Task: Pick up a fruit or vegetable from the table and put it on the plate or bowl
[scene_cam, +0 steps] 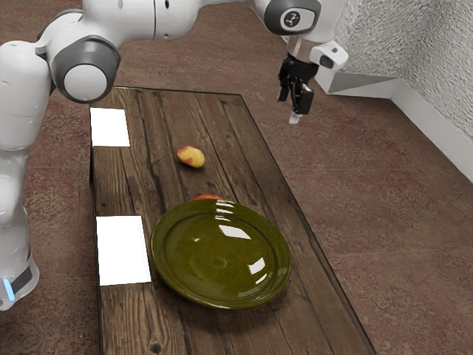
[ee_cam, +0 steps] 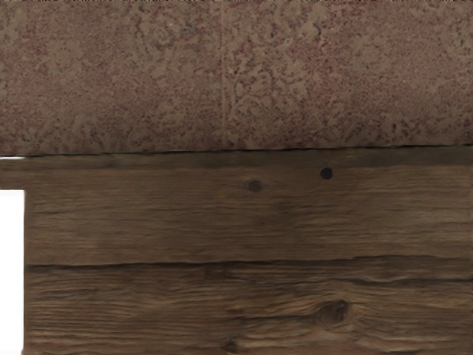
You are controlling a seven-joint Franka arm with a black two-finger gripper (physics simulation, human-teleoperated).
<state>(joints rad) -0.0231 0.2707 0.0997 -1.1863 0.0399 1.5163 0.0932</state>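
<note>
A small yellow-and-red fruit (scene_cam: 191, 156) lies on the dark wooden table (scene_cam: 222, 133), near its middle. A large olive-green plate (scene_cam: 220, 252) sits closer to the front. Part of an orange-red fruit or vegetable (scene_cam: 208, 197) peeks out just behind the plate's far rim. My gripper (scene_cam: 294, 103) hangs high in the air past the table's edge on the exterior view's right, well away from both pieces. Its fingers point down, open, with nothing between them. The wrist view looks down on the table's planks (ee_cam: 244, 251) and the floor beyond their edge.
Two white rectangles (scene_cam: 109, 127) (scene_cam: 123, 250) lie flat along the table's side on the exterior view's left; one shows as a white patch (ee_cam: 11, 270) in the wrist view. Reddish-brown floor (scene_cam: 384, 185) surrounds the table. A wall with a white skirting (scene_cam: 429, 118) runs at the right.
</note>
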